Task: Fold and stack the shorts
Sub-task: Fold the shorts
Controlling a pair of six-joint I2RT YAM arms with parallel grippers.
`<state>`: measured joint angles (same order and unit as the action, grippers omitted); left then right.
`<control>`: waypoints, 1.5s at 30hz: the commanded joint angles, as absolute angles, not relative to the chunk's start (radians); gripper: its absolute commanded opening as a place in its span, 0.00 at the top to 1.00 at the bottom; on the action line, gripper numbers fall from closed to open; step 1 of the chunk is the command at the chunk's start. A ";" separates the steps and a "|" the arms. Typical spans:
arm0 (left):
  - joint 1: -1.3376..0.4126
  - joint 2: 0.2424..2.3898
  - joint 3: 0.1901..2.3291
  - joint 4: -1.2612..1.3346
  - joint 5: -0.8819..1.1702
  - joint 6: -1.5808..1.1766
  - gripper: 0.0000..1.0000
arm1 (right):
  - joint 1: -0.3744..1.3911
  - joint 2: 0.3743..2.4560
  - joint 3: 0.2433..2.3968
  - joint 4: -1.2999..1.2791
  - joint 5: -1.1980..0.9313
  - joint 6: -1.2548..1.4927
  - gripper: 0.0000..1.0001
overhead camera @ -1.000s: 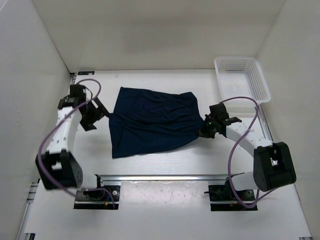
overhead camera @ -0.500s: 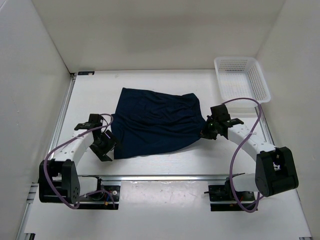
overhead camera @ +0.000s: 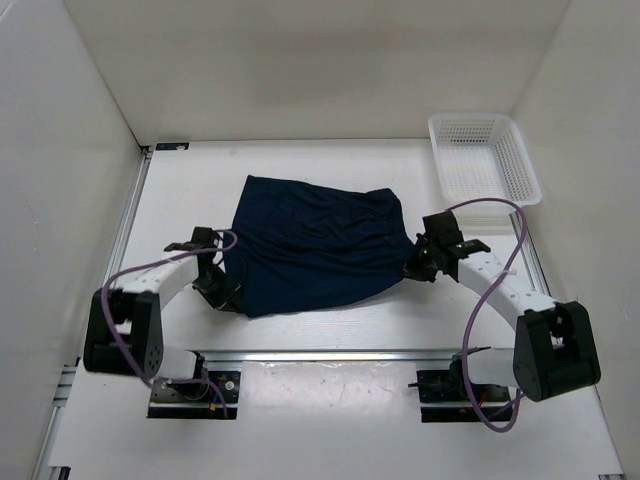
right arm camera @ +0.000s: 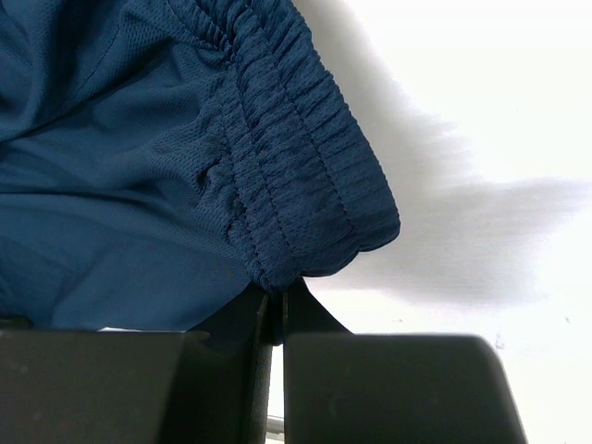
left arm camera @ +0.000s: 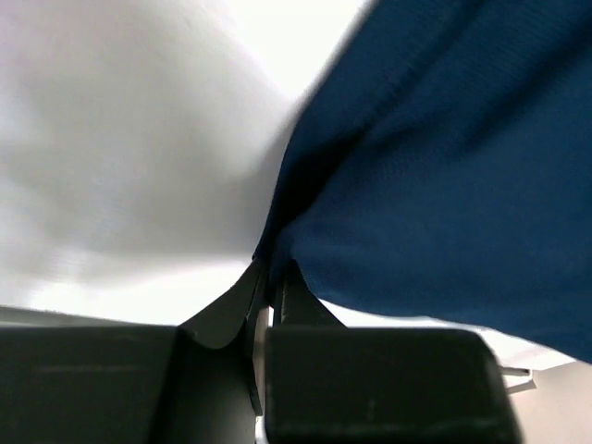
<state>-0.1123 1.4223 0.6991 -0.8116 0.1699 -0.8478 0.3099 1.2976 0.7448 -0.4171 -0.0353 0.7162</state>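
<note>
One pair of shorts [overhead camera: 315, 245] mid-counter [overhead camera: 330, 165], left fingers [left arm camera: 231, 310] and right fingers [right arm camera: 236, 319] each clamped on it, one basket [overhead camera: 470, 118] far-right corner

Plain dark navy shorts [overhead camera: 310, 250], unpatterned, are shown on a white counter [overhead camera: 330, 165]. A white basket [overhead camera: 470, 118] is patterned with fine mesh holes. The left end effector [overhead camera: 222, 290] and right end effector [overhead camera: 415, 268] are coloured black. Purple cables [overhead camera: 483, 200] are seen along white arms [overhead camera: 500, 285].
</note>
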 commanded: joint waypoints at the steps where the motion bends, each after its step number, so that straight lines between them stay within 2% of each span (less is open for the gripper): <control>1: -0.117 1.257 0.687 -0.846 0.146 -0.857 0.90 | 0.308 1.233 0.727 -0.478 -0.011 0.721 1.00; 6: -0.117 0.964 0.699 -1.020 0.170 -0.890 0.90 | 0.308 1.120 0.695 -0.590 -0.002 0.712 1.00; 12: -0.140 0.862 0.825 -1.123 0.166 -0.911 0.90 | 0.308 1.000 0.736 -0.774 0.046 0.701 1.00; 15: -0.140 0.963 1.004 -1.132 0.115 -0.870 0.90 | 0.308 0.989 0.799 -0.828 0.087 0.690 1.00; 19: -0.140 1.234 1.320 -1.115 0.049 -0.807 0.90 | 0.308 1.086 0.952 -0.838 0.136 0.669 1.00; 25: -0.140 1.604 1.681 -1.066 0.049 -0.742 0.90 | 0.288 1.353 1.241 -0.827 0.212 0.618 1.00; 31: -0.118 2.121 2.250 -1.120 0.064 -0.698 0.90 | 0.224 1.742 1.565 -0.807 0.193 0.588 1.00; 32: -0.106 2.249 2.325 -1.132 0.077 -0.698 0.90 | 0.215 1.788 1.616 -0.807 0.174 0.578 0.80; 33: -0.097 2.313 2.465 -1.132 0.106 -0.684 0.80 | 0.206 1.830 1.665 -0.807 0.158 0.569 0.60; 34: -0.088 2.368 2.524 -1.132 0.176 -0.675 0.60 | 0.196 1.911 1.718 -0.816 0.140 0.569 0.40; 35: -0.069 2.413 2.567 -1.132 0.207 -0.675 0.19 | 0.184 1.943 1.818 -0.816 0.123 0.558 0.26; 36: -0.069 2.466 2.592 -1.132 0.236 -0.675 0.05 | 0.184 1.965 1.860 -0.825 0.123 0.549 0.13; 37: -0.057 2.467 2.592 -1.132 0.254 -0.675 0.00 | 0.184 1.977 1.888 -0.834 0.123 0.549 0.11; 41: -0.057 2.337 2.384 -1.065 0.218 -0.628 0.00 | 0.184 1.916 1.827 -0.798 0.135 0.528 0.09; 42: -0.057 2.263 2.285 -1.054 0.218 -0.600 0.00 | 0.184 1.870 1.787 -0.769 0.135 0.528 0.13; 45: -0.077 2.151 2.118 -1.017 0.195 -0.563 0.08 | 0.184 1.766 1.571 -0.717 0.083 0.537 0.19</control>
<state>-0.0425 2.3814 2.1975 -1.0691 0.1928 -0.6289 0.1791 1.8839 1.6798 -0.7410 0.1234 0.5488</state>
